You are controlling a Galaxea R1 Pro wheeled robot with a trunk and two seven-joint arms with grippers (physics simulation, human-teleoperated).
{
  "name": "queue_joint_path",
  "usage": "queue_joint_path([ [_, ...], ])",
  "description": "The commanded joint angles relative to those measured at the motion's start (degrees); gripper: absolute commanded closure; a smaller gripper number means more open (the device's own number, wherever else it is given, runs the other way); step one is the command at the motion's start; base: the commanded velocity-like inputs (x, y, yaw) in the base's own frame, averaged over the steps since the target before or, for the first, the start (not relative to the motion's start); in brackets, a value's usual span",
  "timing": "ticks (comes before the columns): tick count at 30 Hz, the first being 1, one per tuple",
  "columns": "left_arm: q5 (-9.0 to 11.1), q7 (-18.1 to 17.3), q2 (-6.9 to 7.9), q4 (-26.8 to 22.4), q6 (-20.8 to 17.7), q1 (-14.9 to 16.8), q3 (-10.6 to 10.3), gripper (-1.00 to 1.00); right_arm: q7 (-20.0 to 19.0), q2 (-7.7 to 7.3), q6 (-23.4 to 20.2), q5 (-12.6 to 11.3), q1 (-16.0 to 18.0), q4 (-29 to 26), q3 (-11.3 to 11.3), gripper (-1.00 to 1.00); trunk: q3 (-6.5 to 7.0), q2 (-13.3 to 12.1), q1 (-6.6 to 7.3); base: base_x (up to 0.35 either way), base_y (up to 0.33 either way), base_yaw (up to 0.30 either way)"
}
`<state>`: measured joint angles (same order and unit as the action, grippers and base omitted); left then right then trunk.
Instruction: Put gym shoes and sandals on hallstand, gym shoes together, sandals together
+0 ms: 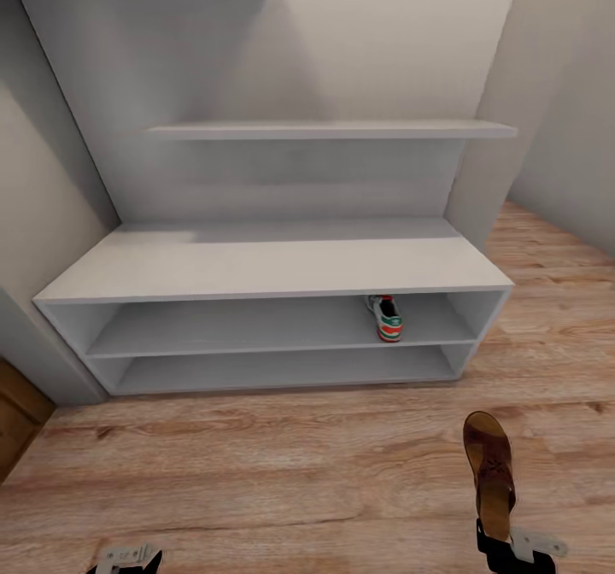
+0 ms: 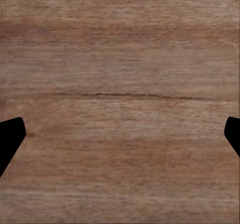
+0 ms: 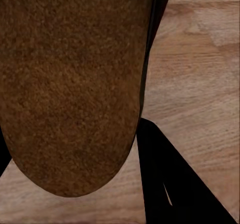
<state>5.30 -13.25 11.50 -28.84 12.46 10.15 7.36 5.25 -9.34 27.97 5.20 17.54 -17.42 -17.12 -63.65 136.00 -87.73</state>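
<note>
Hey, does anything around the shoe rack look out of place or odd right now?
Nothing looks damaged or spilled. One gym shoe sits alone on the right of the hallstand's upper tier, its partner not beside it. The right gripper holds a sandal out over the floor.

Little of the robot's body can be seen from here. Low at its left side sits the left gripper [image 1: 128, 557], a pale grey, metallic-looking block with angular edges and small dark spots that may be screws or holes, set against a black part behind it. The right gripper [image 1: 512, 548] has a black, boxy body with a light grey plate sticking out to its side, marked by a dark spot. Up close, the left fingers [image 2: 10, 139] are flat matte black with blunt, angled tips. The right finger [image 3: 170, 184] is black too, wedge-shaped, with a thin pale glint along one edge.
</note>
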Motion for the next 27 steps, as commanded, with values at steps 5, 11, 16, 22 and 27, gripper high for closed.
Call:
queue_joint_path([
  [5,0.5,-0.5,0.01,0.1,0.0,0.0,0.2,-1.0,0.3,0.02,0.2,0.3,0.0,0.0,-0.2,1.0,-0.04,0.0,0.01,0.0,0.309,0.0],
  [11,0.5,-0.5,-0.03,0.1,0.0,0.0,0.2,-1.0,0.3,0.03,0.2,0.3,0.0,0.0,-0.2,1.0,-0.04,0.0,0.01,0.0,0.309,0.148],
  [16,0.5,-0.5,0.0,0.1,0.0,0.0,0.2,-1.0,0.3,0.03,0.2,0.3,0.0,0.0,-0.2,1.0,-0.04,0.0,0.01,-0.063,0.309,0.195],
  [22,0.5,-0.5,0.01,0.1,0.0,0.0,0.2,-1.0,0.3,0.03,0.2,0.3,0.0,-0.1,-0.2,1.0,-0.04,0.0,0.01,-0.103,0.309,0.022],
  [27,0.1,-0.5,-0.06,0.1,0.0,0.1,0.1,-1.0,0.3,0.03,0.2,0.3,0.0,-0.2,-0.3,1.0,-0.04,0.0,0.01,-0.099,0.309,0.002],
])
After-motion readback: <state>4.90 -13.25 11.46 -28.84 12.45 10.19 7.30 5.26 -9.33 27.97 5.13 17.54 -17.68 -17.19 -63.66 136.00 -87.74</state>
